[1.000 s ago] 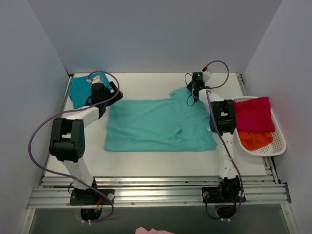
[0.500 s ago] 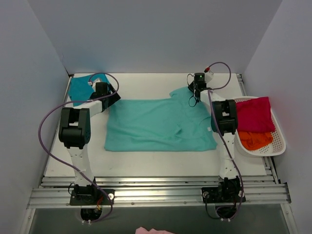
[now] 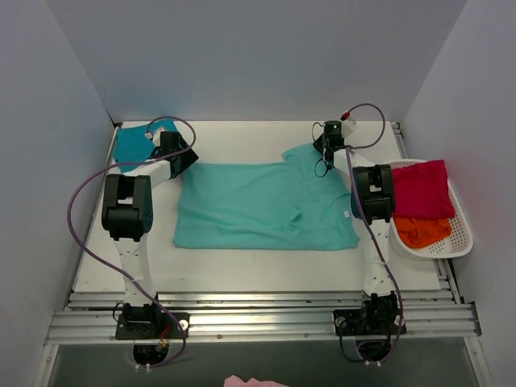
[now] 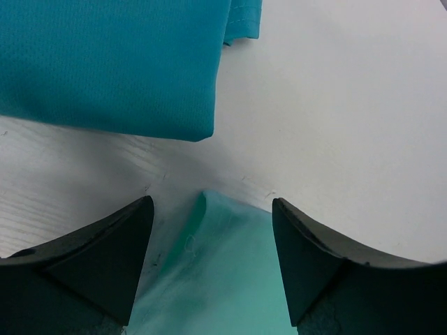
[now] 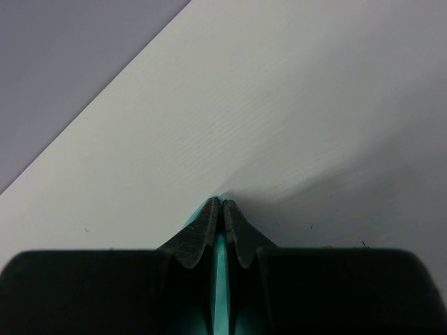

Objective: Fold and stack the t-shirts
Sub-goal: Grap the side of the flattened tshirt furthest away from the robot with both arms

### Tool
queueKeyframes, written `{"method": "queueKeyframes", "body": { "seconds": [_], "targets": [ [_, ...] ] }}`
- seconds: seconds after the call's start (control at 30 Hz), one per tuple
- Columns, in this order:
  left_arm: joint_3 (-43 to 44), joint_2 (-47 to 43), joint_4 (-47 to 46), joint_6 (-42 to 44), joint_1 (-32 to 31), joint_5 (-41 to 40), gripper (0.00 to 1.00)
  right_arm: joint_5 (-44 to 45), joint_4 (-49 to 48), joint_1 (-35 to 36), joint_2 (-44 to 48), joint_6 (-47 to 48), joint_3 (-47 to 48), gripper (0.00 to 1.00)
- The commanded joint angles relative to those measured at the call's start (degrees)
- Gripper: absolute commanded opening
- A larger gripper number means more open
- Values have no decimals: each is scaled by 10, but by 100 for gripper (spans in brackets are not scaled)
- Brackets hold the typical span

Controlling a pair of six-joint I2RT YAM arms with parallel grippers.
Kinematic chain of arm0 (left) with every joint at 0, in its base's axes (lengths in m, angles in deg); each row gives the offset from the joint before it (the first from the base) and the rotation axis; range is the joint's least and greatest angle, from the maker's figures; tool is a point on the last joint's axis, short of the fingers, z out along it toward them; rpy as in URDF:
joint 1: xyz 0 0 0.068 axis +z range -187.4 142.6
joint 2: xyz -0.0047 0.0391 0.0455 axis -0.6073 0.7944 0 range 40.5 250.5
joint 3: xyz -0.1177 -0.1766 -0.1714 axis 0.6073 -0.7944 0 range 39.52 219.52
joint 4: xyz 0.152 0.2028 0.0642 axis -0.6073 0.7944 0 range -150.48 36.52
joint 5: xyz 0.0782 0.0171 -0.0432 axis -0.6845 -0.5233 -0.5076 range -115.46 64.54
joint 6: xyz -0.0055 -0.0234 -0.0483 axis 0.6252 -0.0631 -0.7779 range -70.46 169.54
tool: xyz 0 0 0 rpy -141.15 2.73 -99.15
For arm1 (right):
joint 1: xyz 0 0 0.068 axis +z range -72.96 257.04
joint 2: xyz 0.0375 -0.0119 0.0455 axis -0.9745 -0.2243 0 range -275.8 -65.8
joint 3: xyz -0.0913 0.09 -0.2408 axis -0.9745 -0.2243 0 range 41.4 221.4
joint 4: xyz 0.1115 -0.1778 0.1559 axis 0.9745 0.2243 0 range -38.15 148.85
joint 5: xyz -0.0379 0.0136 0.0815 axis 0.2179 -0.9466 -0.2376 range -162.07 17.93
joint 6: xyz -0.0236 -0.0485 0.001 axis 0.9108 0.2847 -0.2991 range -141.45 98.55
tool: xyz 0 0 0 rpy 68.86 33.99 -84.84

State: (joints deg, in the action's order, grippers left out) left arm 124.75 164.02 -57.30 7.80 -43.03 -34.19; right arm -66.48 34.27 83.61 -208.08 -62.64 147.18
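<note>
Folded teal-blue shirt [image 3: 131, 145] lies far left. Beside it, the left gripper [image 3: 189, 159] stands open astride a corner of the mint-green shirt [image 3: 258, 205], spread flat centrally, lengthwise left-to-right. The right gripper [image 3: 325, 153] is clamped on its far right corner.

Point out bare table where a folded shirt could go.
Bare table: the far strip between teal shirt and right fingers; also the near strip between mint shirt and the rail. Crowded at right: arm, basket.
</note>
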Motion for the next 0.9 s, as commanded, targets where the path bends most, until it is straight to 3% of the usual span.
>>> {"method": "queueKeyframes", "body": {
  "seconds": [0.0,0.43,0.57,0.6,0.67,0.7,0.8,0.87],
  "targets": [
    [26,29,16,-12,0,15,77,4,61,-7,5,3,-22,0],
    [58,55,19,-19,-4,26,60,0,57,-7,2,1,-22,0],
    [62,59,17,-20,-5,29,42,0,57,-7,2,1,-22,0],
    [62,61,16,-20,-4,31,32,0,57,-7,2,1,-22,0],
    [63,63,14,-23,-4,32,26,0,57,-7,3,1,-22,0],
    [63,65,11,-24,-4,33,17,0,58,-7,2,1,-23,0],
    [63,64,11,-27,-3,34,4,0,57,-7,7,1,-24,0],
    [62,61,12,-26,-3,33,2,-1,60,-7,18,2,-28,0]
  ]
}}
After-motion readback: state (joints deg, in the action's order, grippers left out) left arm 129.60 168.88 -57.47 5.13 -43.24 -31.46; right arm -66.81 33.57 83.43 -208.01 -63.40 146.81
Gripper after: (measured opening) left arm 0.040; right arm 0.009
